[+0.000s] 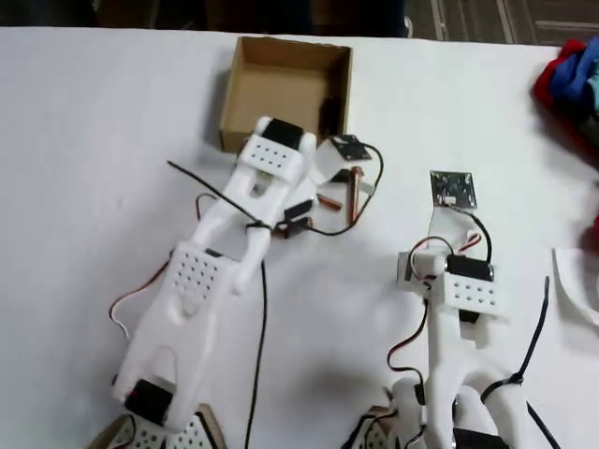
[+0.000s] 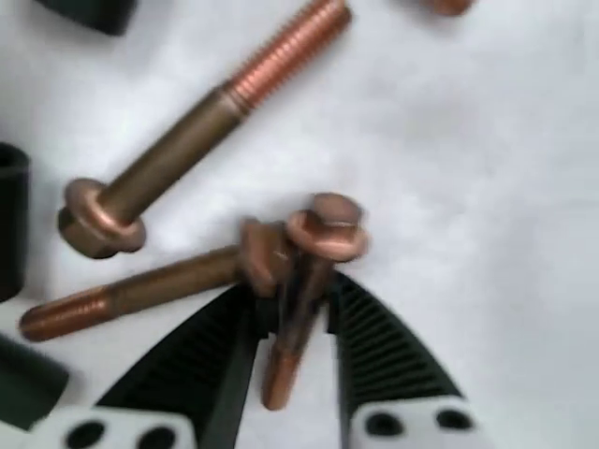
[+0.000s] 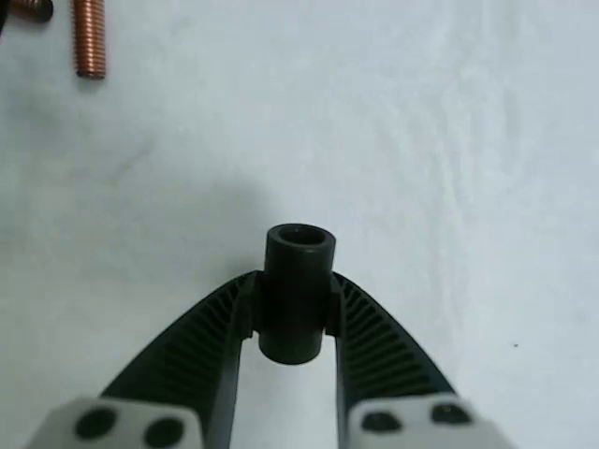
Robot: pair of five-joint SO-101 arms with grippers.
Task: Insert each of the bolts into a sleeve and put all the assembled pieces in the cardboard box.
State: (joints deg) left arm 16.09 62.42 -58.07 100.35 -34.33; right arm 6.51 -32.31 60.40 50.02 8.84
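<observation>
Gripped one copper bolt (image 2: 323, 234) by the shank in the left tool (image 2: 295, 299), head clear of the ribbed fingers, amid a cluster of loose parts on the white tabletop (image 2: 487, 140). Clamped a black sleeve (image 3: 298, 253) in the right tool (image 3: 293, 285), bore open and facing away from the wrist. Looked like the pairing step: bolt and sleeve each in a tool, well apart, not yet joined. Called next for lifting the bolt free, bringing the two tools together, lining the threaded tip with the bore and pushing through. Had the nearer bolt (image 2: 140, 290) lying with its head touching the gripped one, so risked dragging it along on the lift. Had the farther bolt (image 2: 187, 140) lying apart, beyond both. Showed spare sleeves (image 2: 9, 234) at the rim of the cluster. Placed the cardboard box (image 1: 285, 89) near the far edge of the tabletop, open-topped, just behind the left arm; could not tell what lay inside.
</observation>
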